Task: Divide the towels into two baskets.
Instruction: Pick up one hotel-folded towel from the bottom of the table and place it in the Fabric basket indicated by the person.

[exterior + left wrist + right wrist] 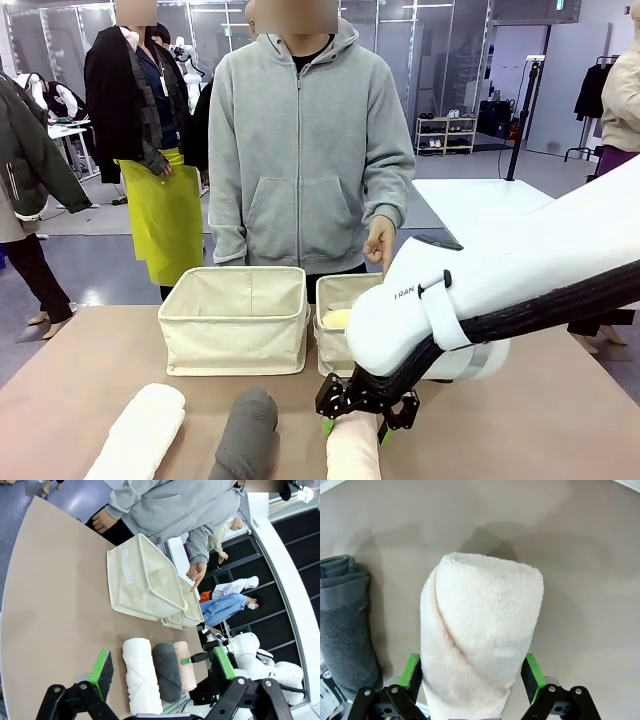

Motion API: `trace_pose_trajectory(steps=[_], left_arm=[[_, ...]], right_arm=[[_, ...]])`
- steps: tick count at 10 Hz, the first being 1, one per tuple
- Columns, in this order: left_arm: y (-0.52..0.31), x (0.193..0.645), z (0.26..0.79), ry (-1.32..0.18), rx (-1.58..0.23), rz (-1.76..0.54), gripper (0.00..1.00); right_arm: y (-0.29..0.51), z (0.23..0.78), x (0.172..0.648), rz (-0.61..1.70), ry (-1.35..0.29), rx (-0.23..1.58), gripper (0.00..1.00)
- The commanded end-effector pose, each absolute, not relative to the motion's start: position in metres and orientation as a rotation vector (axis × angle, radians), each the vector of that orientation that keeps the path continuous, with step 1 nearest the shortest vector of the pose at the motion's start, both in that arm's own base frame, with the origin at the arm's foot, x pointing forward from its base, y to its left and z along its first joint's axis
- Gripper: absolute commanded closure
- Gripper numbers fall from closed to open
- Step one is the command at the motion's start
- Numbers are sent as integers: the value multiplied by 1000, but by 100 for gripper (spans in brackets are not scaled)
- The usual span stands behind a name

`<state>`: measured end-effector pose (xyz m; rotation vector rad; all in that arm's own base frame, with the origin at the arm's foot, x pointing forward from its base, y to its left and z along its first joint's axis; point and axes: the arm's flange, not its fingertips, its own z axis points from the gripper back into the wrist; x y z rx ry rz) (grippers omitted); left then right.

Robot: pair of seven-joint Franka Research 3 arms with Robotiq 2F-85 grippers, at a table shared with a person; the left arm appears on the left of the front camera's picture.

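Right wrist view: the right gripper point(472, 675) stands spread, its green pads point(412, 671) flanking the cream towel point(480, 625), which lies on the tan table point(580, 555); I cannot tell whether the pads press it. The dark grey towel point(345, 625) lies just beside it, with the white towel point(140, 432) beyond. The left gripper point(162, 665) hangs spread above the table, holding nothing. Farther across, the left basket point(235, 330) and right basket point(332, 355) sit side by side. The pale yellow towel point(338, 318) lies in the right one, where a person's hand point(380, 243) points
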<state>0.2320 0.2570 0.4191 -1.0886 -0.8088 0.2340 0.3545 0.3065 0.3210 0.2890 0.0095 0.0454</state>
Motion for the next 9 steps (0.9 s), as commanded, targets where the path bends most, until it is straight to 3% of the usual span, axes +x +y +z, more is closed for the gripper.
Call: trace_pose_trajectory(steps=[1, 9], left_arm=[[258, 231, 421, -816, -1097, 229, 0], [258, 231, 421, -816, -1097, 229, 0]], right_arm=[[318, 311, 362, -4, 2, 260, 0], [313, 315, 360, 21, 31, 248, 79]])
